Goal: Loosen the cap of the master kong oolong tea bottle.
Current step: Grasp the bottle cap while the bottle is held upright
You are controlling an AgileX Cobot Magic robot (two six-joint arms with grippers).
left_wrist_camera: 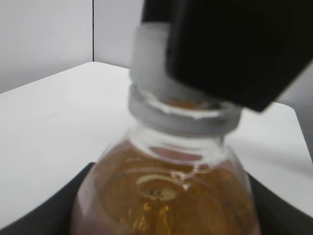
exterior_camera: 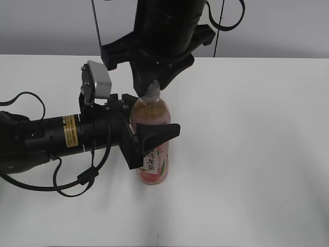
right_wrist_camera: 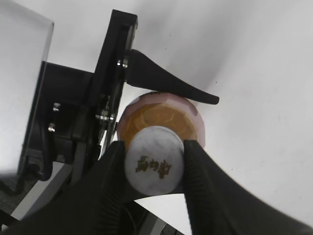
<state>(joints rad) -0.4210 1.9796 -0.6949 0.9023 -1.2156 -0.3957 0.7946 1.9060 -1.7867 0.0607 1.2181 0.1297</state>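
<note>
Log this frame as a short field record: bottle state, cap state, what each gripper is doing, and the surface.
bottle: master kong oolong tea bottle, upright on the table, amber tea inside
cap: white cap, on the neck, not visibly lifted
left gripper: left gripper reaches in from the side, fingers around the bottle body
right gripper: right gripper comes from above, fingers pressed on both sides of the cap
surface: white table

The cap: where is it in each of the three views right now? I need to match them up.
Exterior: cap top centre, between the right gripper fingers.
Left wrist: upper middle, partly behind a black finger.
Right wrist: lower centre, pinched.
Shared landmark: the amber bottle shoulder below it.
</note>
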